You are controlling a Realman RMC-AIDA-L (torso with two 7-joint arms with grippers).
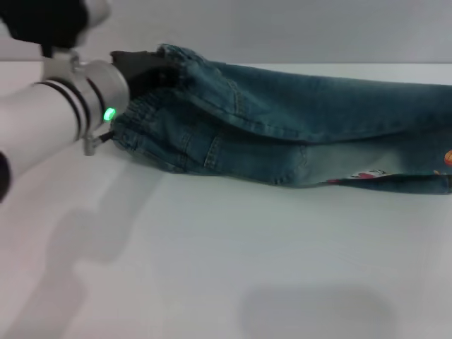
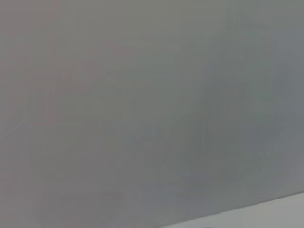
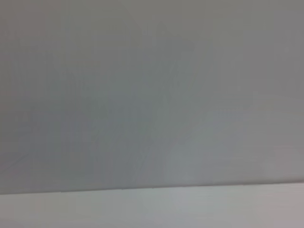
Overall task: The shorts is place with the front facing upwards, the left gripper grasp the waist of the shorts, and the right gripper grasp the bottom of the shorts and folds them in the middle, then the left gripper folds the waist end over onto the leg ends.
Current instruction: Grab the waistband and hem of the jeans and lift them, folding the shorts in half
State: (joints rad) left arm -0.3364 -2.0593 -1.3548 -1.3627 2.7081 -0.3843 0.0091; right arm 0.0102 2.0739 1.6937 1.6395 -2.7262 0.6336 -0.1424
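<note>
Faded blue denim shorts [image 1: 282, 127] lie folded lengthwise on a smooth white table [image 1: 212, 268]. The black left gripper [image 1: 145, 70] sits at the ruffled elastic waist [image 1: 145, 116]; it is clamped there.

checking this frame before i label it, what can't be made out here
- Left gripper, head view: at the waist of the shorts; its fingers grip the denim but are unclear, dark against the folds.
- Leg ends: cut off by the head view's right edge.
- Right gripper: in no view.
- Both wrist views: only blank grey surface, no fingers, no cloth.
</note>
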